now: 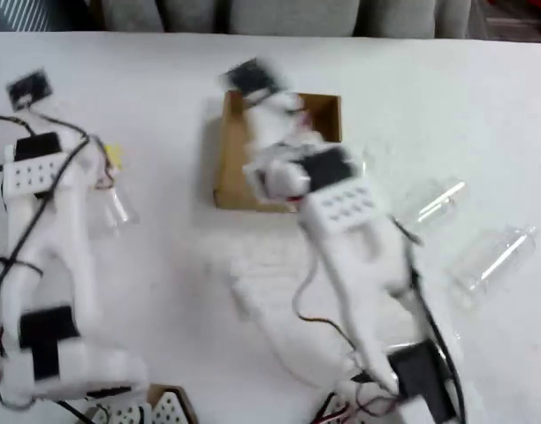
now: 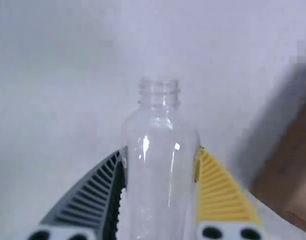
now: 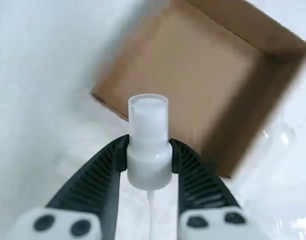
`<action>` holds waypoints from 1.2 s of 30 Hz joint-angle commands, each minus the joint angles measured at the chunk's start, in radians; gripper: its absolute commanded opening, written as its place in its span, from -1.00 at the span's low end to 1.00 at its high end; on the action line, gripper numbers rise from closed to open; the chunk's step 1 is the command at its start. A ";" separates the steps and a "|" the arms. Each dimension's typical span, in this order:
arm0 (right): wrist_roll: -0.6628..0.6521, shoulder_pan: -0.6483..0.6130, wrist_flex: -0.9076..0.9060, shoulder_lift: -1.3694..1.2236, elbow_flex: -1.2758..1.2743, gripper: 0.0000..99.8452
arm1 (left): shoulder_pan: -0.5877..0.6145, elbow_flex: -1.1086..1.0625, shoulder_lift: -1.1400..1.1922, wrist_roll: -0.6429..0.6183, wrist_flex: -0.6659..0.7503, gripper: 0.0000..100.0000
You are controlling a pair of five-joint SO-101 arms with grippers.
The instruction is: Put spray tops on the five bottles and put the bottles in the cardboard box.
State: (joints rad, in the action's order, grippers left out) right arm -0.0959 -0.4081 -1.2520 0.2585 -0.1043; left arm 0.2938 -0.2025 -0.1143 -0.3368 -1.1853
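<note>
The left pincer [image 2: 160, 165] is closed partway onto a clear bottle [image 2: 159, 120]. Its grey and yellow fingers [image 2: 93, 200] press either side of the body, and the open threaded neck [image 2: 159, 92] points away past the fingertips over the bare tabletop [image 2: 53, 75]. The right pincer [image 3: 149, 150] is narrowed onto a white spray top [image 3: 148, 125], gripped at the collar, with the thin tube [image 3: 150, 210] running back between the fingers. Just beyond its tips lies the cardboard box [image 3: 193, 75]. In the high view the right pincer hangs over the box, well apart from the left one. Farther out past it, a loose bottle [image 1: 434, 201] and a second bottle [image 1: 491, 256] lie on their sides. The risk lies in the joining: the tube faces back toward the wrist, so it may catch on the neck's rim rather than drop in. The smooth bottle, held only by its sides, could slip or tilt under any push. The top could also fall into the box uncapped.
</note>
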 commanded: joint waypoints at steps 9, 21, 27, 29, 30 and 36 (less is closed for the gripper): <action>0.068 0.249 -0.179 0.332 0.002 -0.96 | -0.478 -0.450 -0.700 0.044 0.311 -0.90; 0.077 0.211 0.236 0.441 -0.021 -0.97 | -0.633 -0.934 -1.135 0.290 0.634 -0.90; 0.077 0.074 0.443 0.472 -0.021 -0.97 | -0.653 -1.105 -1.330 0.290 0.736 -0.91; 0.077 0.012 0.493 0.475 -0.021 -0.97 | -0.647 -1.152 -1.399 0.290 0.761 -0.91; 0.077 -0.021 0.524 0.475 -0.021 -0.97 | -0.645 -1.172 -1.435 0.290 0.763 -0.91; 0.069 -0.174 0.773 0.464 -0.021 -0.97 | -0.645 -1.286 -1.635 0.290 0.760 -0.91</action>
State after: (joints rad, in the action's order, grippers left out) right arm -0.0284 -0.5217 -0.5999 0.7081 -0.1304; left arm -0.3445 -1.4730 -1.6609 -0.0591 -0.4565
